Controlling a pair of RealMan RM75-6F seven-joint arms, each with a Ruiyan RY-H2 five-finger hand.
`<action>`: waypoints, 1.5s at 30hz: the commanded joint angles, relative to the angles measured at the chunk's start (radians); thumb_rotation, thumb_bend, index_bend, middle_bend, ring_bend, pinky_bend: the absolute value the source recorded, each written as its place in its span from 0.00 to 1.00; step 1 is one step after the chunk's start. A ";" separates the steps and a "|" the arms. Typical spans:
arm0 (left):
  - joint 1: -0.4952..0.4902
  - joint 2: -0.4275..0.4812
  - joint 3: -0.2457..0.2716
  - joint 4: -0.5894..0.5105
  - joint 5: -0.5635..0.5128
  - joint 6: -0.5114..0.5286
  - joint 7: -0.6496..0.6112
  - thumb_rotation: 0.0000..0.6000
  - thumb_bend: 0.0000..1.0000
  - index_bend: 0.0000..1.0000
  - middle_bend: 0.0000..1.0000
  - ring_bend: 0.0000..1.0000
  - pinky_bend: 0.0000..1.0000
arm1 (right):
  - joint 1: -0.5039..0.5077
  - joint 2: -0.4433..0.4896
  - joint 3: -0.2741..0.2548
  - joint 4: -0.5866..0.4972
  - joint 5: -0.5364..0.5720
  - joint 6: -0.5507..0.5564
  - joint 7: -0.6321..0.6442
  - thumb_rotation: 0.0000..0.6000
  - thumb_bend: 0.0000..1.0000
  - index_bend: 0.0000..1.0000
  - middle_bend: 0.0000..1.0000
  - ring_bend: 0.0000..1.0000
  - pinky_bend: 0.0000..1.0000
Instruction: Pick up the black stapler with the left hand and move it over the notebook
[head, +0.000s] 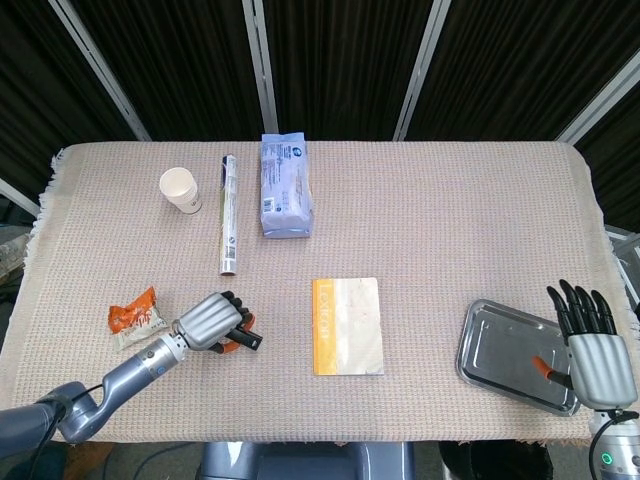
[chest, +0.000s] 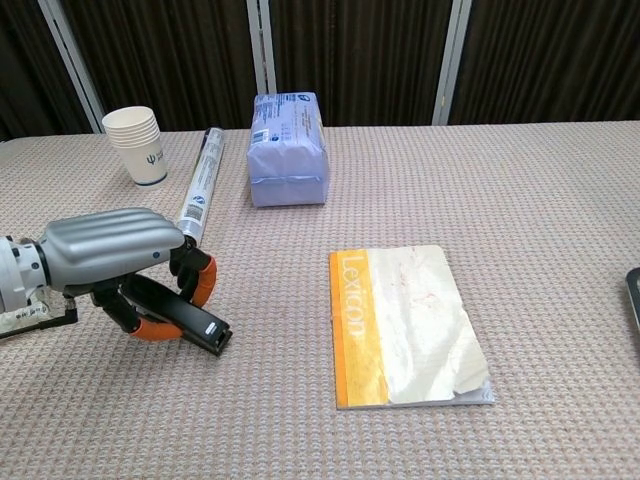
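Observation:
My left hand (head: 211, 321) (chest: 115, 255) has its fingers curled around the black stapler (head: 246, 341) (chest: 190, 319), at the table's front left. The stapler's front end sticks out toward the right, slightly raised off the cloth. The notebook (head: 347, 325) (chest: 405, 322), with an orange spine strip and a pale cover, lies flat to the right of the stapler, a short gap apart. My right hand (head: 596, 340) stands at the far right with fingers spread and nothing in it, beside a metal tray (head: 510, 353).
A paper cup (head: 180, 189) (chest: 138, 144), a rolled tube (head: 228, 213) (chest: 197, 186) and a blue-white packet (head: 284, 185) (chest: 288, 147) lie at the back left. An orange snack wrapper (head: 135, 316) lies left of my left hand.

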 joint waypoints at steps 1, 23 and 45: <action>-0.004 0.015 -0.009 -0.024 -0.011 0.006 -0.007 1.00 0.53 0.69 0.60 0.43 0.41 | -0.001 0.002 0.000 -0.001 -0.002 0.002 0.003 1.00 0.03 0.00 0.00 0.00 0.00; -0.136 -0.267 -0.187 0.141 -0.097 0.007 -0.037 1.00 0.48 0.67 0.58 0.43 0.41 | 0.015 0.024 -0.019 -0.003 -0.015 -0.047 0.055 1.00 0.04 0.00 0.00 0.00 0.00; -0.364 -0.471 -0.241 0.371 -0.111 -0.098 -0.163 1.00 0.45 0.66 0.58 0.42 0.41 | 0.058 0.008 -0.027 0.030 0.006 -0.136 0.077 1.00 0.04 0.00 0.00 0.00 0.00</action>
